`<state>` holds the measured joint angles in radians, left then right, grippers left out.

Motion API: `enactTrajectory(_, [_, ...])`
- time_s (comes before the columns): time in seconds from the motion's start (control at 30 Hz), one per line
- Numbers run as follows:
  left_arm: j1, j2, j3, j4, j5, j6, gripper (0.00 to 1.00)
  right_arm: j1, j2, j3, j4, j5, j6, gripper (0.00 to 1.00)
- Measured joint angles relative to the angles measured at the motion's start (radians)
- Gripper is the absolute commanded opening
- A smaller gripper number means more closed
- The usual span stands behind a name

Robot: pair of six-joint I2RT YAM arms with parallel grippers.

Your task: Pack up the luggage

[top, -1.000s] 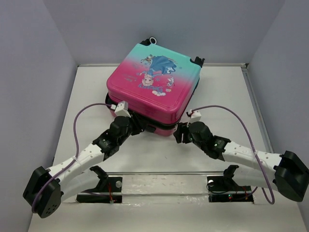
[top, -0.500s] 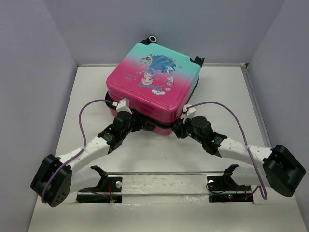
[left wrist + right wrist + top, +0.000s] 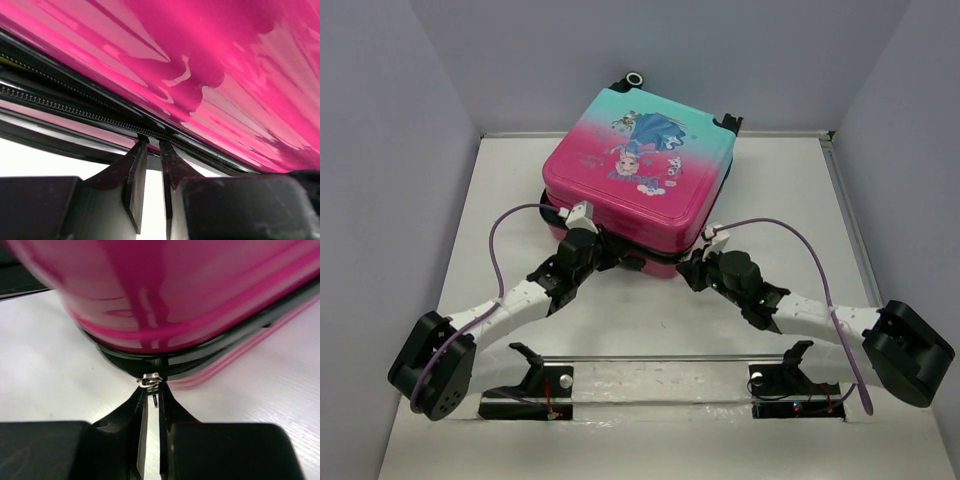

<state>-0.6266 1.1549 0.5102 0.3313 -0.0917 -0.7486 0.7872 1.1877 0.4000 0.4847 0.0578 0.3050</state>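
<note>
Right end effector (image 3: 151, 390) is pinched narrow around the silver zipper pull (image 3: 150, 379) at the near corner of the luggage (image 3: 640, 165), whose pink shell sits just ahead of and above its fingertips. Left end effector (image 3: 150, 146) is narrow too, with a thin slit between its fingers. Its tips touch the black zipper track (image 3: 75, 111) directly ahead, and I cannot tell whether it grips anything. The luggage lies flat on the worktop (image 3: 650, 315).
</note>
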Motion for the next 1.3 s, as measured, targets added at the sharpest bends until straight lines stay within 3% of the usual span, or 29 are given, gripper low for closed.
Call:
enactTrajectory(0.13, [-0.002,0.025,0.001,0.035,0.023,-0.014,0.23,0.134,-0.002,0.028,-0.049,0.112,0.024,0.07])
enactTrajectory(0.27, [-0.007,0.035,0.005,0.041,0.029,-0.02,0.2,0.261,0.097,0.175,-0.187,0.286,0.032,0.07])
enactTrajectory(0.57, [-0.014,0.027,0.012,0.022,0.025,-0.017,0.2,0.354,0.428,0.554,-0.397,0.528,0.035,0.07])
enactTrajectory(0.67, [-0.018,0.006,0.012,-0.003,0.018,-0.01,0.35,0.364,0.49,0.614,-0.405,0.576,0.039,0.07])
enactTrajectory(0.7, [-0.02,-0.005,0.012,-0.021,0.01,-0.005,0.5,0.367,0.496,0.616,-0.403,0.585,0.041,0.07])
enactTrajectory(0.8, [-0.02,-0.076,0.014,-0.119,-0.025,0.022,0.72,0.374,0.481,0.602,-0.383,0.58,0.066,0.07])
enactTrajectory(0.93, [0.019,-0.239,0.089,-0.275,-0.053,0.074,0.77,0.379,0.336,0.453,-0.323,0.53,0.109,0.07])
enactTrajectory(1.1, [0.176,-0.322,0.28,-0.348,-0.001,0.127,0.81,0.393,0.032,0.267,-0.315,0.414,0.182,0.08])
enactTrajectory(1.23, [0.265,-0.315,0.378,-0.397,0.03,0.164,0.85,0.413,-0.113,0.205,-0.419,0.305,0.233,0.71])
enactTrajectory(1.3, [0.307,-0.288,0.425,-0.435,0.05,0.182,0.86,0.413,-0.127,0.205,-0.484,0.281,0.246,0.73])
